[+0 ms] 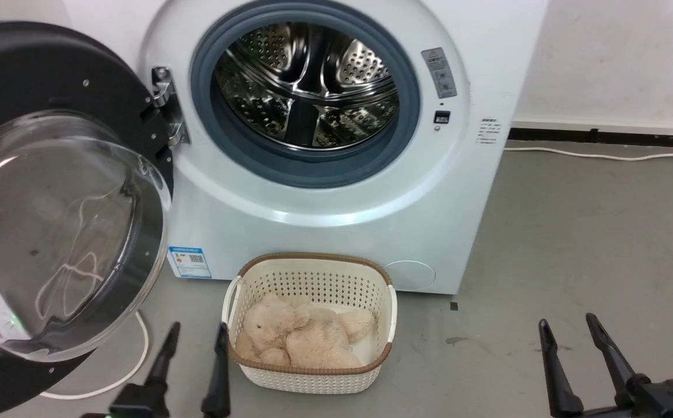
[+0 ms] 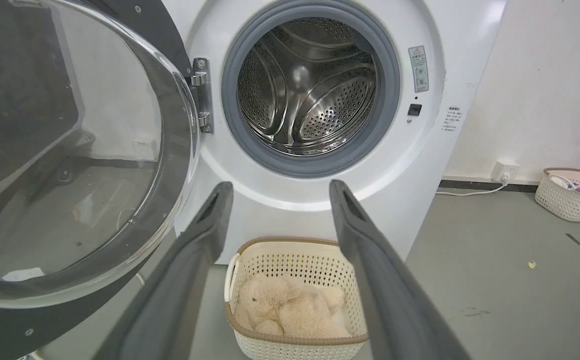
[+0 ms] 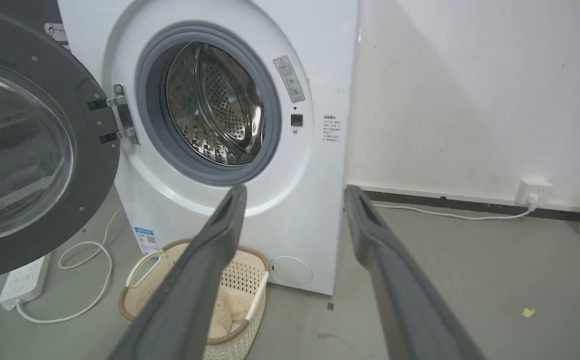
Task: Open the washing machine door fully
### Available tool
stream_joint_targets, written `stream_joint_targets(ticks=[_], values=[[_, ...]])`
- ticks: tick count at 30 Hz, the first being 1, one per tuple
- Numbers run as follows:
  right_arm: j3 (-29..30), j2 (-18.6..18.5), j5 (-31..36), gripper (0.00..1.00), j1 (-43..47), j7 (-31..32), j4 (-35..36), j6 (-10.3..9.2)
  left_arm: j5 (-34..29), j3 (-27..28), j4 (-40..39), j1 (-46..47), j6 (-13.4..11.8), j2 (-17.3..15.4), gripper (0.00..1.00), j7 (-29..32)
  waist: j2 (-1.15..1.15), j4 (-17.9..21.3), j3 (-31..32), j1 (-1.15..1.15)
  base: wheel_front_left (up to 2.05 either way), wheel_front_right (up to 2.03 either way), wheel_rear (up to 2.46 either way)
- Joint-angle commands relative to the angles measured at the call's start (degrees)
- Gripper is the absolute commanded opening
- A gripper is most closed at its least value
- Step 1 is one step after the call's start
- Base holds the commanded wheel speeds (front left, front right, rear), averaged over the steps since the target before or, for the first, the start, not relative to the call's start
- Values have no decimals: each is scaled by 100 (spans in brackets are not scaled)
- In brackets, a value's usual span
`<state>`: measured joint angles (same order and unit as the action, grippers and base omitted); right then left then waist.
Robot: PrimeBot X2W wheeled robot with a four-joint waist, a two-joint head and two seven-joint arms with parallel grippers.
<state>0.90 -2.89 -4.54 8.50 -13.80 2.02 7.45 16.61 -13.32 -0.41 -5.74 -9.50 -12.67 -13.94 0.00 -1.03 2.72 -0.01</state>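
The white washing machine stands with its steel drum exposed. The washing machine door, black with a bulging clear glass bowl, hangs swung out to the left on its hinge. It also shows as the door in the left wrist view and the door in the right wrist view. My left gripper is open and holds nothing, low beside the door's lower right rim. In its own view the left gripper points at the machine front. My right gripper is open and holds nothing, over the floor at the lower right, and the right gripper also shows in its wrist view.
A cream perforated basket holding a beige plush toy sits on the floor right before the machine. A white cable loops under the door to a power strip. Another basket stands by the wall at the right. Grey floor lies open to the right.
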Motion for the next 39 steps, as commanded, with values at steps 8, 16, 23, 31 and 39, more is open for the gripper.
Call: stream_joint_targets(ticks=[8, 16, 23, 31, 39], values=[[32, 2, 38, 100, 144, -38, -99, 3, -161, -244, 207, -235, -89, 66, 100, 37, 0, 49, 51, 1, 0, 0, 0], [30, 2, 44, 100, 135, -45, -201, 3, -214, -320, 357, -230, -138, 105, 100, -2, 0, 15, 58, 1, 0, 0, 0], [23, 2, 44, 100, 117, -28, -227, 3, -233, -322, 402, -189, -147, 125, 100, -52, 0, -2, 32, 1, 0, 0, 0], [24, 0, 17, 0, 36, 30, -212, 0, -214, -272, 389, -174, -97, 131, 0, 4, 0, 0, 24, 1, 0, 0, 0], [17, 0, 45, 0, -21, 117, -211, 0, -308, -168, 367, -125, -29, 186, 0, 94, 0, 6, 5, 1, 0, 0, 0]])
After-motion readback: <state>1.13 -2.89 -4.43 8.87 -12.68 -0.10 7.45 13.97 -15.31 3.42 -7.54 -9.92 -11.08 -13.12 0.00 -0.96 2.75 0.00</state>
